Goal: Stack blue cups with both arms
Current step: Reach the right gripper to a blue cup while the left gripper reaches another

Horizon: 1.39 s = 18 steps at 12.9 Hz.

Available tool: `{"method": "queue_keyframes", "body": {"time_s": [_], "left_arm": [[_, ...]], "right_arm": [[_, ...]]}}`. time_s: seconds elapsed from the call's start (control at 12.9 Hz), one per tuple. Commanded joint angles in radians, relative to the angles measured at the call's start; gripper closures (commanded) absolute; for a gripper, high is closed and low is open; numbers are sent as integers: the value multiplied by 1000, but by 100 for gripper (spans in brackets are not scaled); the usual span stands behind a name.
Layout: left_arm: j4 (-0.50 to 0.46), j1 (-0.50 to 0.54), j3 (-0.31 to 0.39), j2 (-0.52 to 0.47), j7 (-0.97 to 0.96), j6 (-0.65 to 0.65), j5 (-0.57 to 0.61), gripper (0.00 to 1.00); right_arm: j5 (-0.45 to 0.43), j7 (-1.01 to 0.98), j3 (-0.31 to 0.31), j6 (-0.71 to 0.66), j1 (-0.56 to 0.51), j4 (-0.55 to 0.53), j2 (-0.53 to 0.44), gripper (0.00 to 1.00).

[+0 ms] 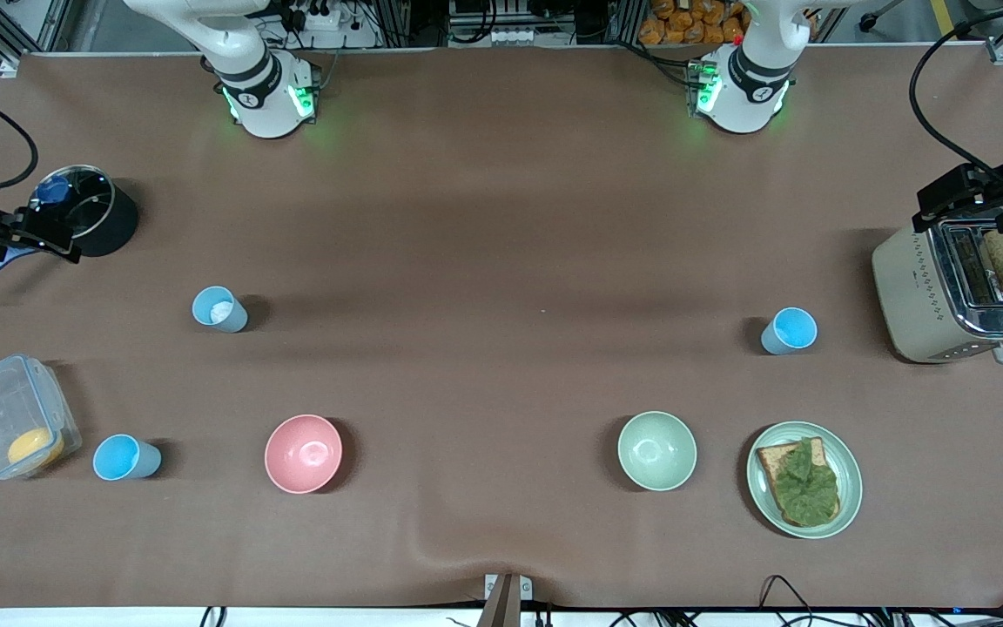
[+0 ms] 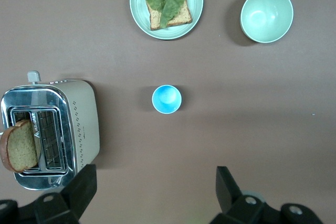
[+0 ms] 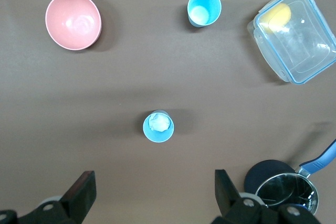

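Brown cloth covers the table (image 1: 501,218), and the front view shows three blue cups standing apart: one with a whitish inside (image 1: 219,309) toward the right arm's end, a second (image 1: 126,458) nearer the camera beside a clear box (image 1: 14,416), a third (image 1: 789,331) near the toaster (image 1: 954,292) at the left arm's end. Nothing is stacked; the task looks barely begun.

From the left wrist, the left tool (image 2: 152,192) hangs spread and empty over bare cloth, the bright cup (image 2: 167,99) between it and the plate (image 2: 137,3).

From the right wrist, the right tool (image 3: 155,195) is likewise spread (holding nothing), high up and some way off from the whitish cup (image 3: 158,127). Each arm next needs to descend and pinch its nearest cup's rim.
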Motion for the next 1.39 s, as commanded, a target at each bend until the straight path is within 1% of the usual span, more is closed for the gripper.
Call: {"method": "queue_keyframes", "body": {"time_s": [0.0,0.08,0.31,0.46,0.7,0.93,1.08,1.24,1.32], "left_arm": [[14,3,2,-2,-21,-27,-43,0],[16,5,5,-2,-21,-36,-41,0],[13,45,22,51,19,-33,-66,0],[-56,59,22,111,32,5,-95,0],[-276,57,21,110,25,279,-84,0],[-442,54,21,128,27,506,-74,0],[-490,43,16,147,16,576,-34,0],[-542,51,16,165,16,654,-32,0],[-564,53,14,183,15,694,-32,0]], "right_arm": [[0,22,11,-7,-8,-4,-5,0],[0,22,11,-7,-8,-4,-5,0],[0,22,11,-13,-10,-4,-5,0],[0,22,11,-15,-10,-4,-5,0],[0,12,11,-15,-10,-4,-1,0],[-17,-24,12,-27,7,-4,31,0],[-18,-45,12,-35,15,-4,67,0],[-18,-45,12,-105,7,-9,89,0],[-18,-44,11,-112,15,-18,109,0]]}}
